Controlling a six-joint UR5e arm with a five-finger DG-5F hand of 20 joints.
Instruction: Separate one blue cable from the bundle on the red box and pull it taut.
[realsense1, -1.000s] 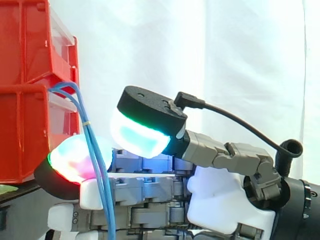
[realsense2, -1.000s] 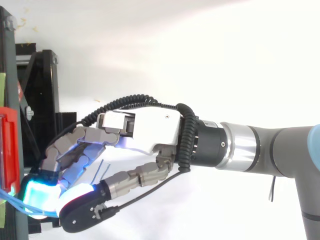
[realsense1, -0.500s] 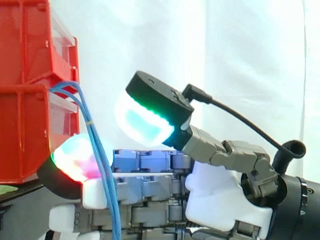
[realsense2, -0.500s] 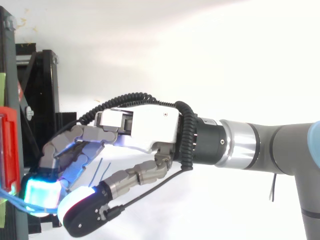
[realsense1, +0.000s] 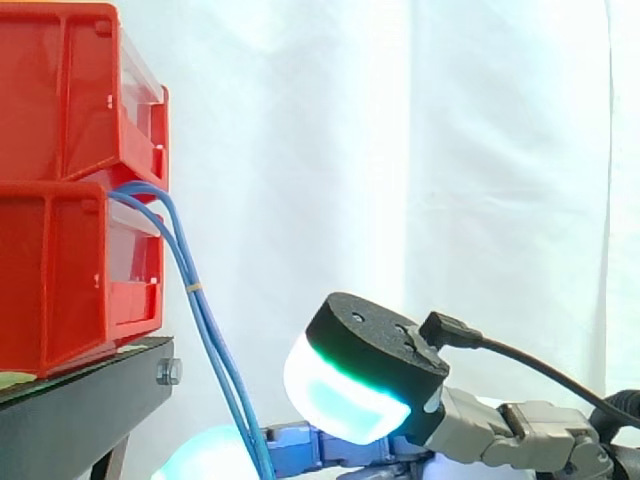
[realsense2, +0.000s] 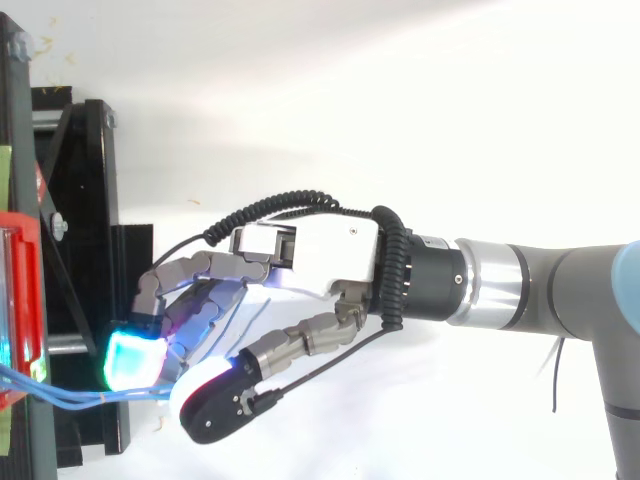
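blue cables (realsense1: 205, 320) come out the front of the lower red bin (realsense1: 60, 270) as two strands side by side. they sag down + right past the black stand (realsense1: 90, 390) to the hand (realsense2: 320, 255). in the top view both strands run off the bin edge and end in the gap btw the cyan fingertips (realsense2: 130, 358) and the thumb (realsense2: 225, 405). fingers are loosely bent and the thumb stands apart from them. in the side view the thumb pad sits just beside the strands, not on them, so nothing looks clamped. the cables only lie across the fingers.

risks, as i judge them:
- both strands travel together, so closing now prob grabs two, not one.
- w/ the thumb off, any pull could let the cable slide off the fingers.
- the cable is slack. a hard tug once it's gripped could shift the lower bin or the upper red bin (realsense1: 70, 90) stacked on it, or yank the cable out.

writing: none readable. a small pale band (realsense1: 196, 288) rings both strands together, too small to tell if it has print.
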